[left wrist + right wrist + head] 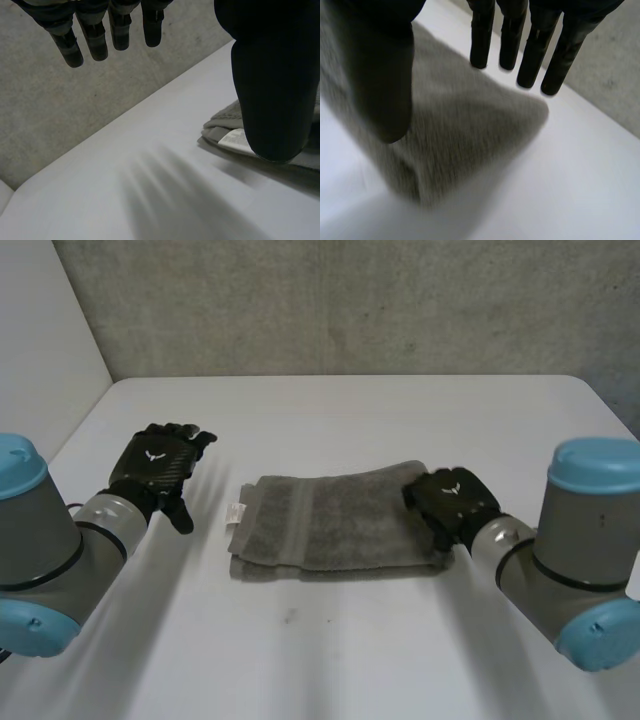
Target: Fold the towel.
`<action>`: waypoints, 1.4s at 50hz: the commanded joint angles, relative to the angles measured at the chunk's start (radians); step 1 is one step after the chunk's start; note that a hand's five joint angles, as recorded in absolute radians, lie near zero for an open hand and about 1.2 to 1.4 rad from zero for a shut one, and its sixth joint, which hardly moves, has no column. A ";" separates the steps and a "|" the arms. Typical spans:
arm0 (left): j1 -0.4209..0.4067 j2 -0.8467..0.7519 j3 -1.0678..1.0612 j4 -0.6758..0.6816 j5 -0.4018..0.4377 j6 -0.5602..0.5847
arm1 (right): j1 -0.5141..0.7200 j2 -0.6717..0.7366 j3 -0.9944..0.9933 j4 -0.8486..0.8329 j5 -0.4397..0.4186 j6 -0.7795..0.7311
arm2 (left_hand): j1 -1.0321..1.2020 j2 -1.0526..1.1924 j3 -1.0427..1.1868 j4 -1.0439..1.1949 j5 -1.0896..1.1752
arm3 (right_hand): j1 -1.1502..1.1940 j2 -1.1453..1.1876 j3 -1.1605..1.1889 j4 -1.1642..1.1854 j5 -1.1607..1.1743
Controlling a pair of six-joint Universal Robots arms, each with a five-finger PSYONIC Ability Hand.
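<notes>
Towel [335, 525]: dull grey-green terry, one shade throughout, crossed near one end by a flatter woven band in the same colour. Label [237, 512] at its edge: white. Left robot hand [155, 468]: black, fine carbon-weave check on the back, small white emblem. Right robot hand [450, 502]: black, same white emblem. Arms [560, 550]: grey, with light-blue caps [597, 462]. Table [330, 660]: plain white. Wall [350, 300]: mottled grey, speckled.

The grey terry towel [335, 525] lies flat, folded into a long layered rectangle with slightly uneven edges. One short end lies under the right hand [452, 502]. The other end, with a small white label [237, 512] and a woven band [302, 520], lies near the left hand [155, 468], apart from it.
</notes>
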 commanded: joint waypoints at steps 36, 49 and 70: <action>-0.015 0.055 0.027 -0.011 -0.006 -0.018 | 0.265 0.110 -0.306 -0.023 -0.036 -0.159 | 0.005 0.010 0.010 0.008 -0.026 | 0.889 0.885 0.884 0.885 0.874; -0.016 0.104 0.082 -0.068 -0.031 -0.190 | 0.427 0.304 -0.493 0.249 -0.015 -0.304 | 0.005 0.010 0.010 0.008 -0.026 | 0.820 0.816 0.815 0.816 0.805; -0.211 -0.038 0.315 -0.184 -0.110 -0.300 | 0.228 -0.030 -0.288 0.131 0.069 0.233 | 0.018 0.023 0.022 0.021 -0.014 | -0.333 -0.337 -0.338 -0.337 -0.348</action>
